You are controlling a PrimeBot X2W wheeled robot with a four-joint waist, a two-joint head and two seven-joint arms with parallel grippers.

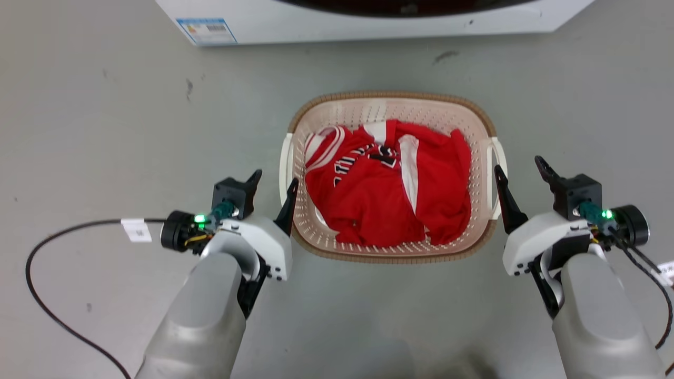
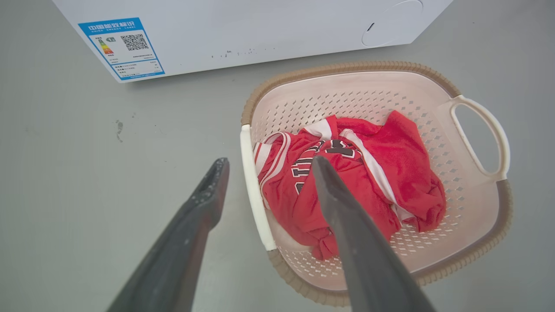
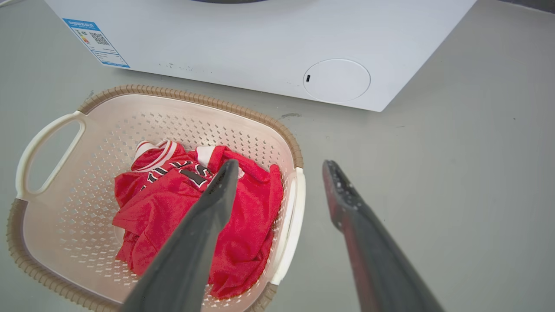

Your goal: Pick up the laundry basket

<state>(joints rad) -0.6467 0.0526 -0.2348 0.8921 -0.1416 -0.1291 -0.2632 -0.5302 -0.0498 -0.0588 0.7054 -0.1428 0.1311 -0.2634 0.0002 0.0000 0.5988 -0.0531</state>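
Cream laundry basket (image 1: 389,97) between splayed hands (image 1: 276,177) (image 1: 517,163)

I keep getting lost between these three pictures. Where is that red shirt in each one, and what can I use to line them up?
Head view: the red shirt lies at centre, inside the laundry basket.
Left wrist view: the shirt is right of centre, in the basket.
Right wrist view: the shirt is left of centre, low down.
Shared landmark: the blue label on the white washing machine, upper left in every view.
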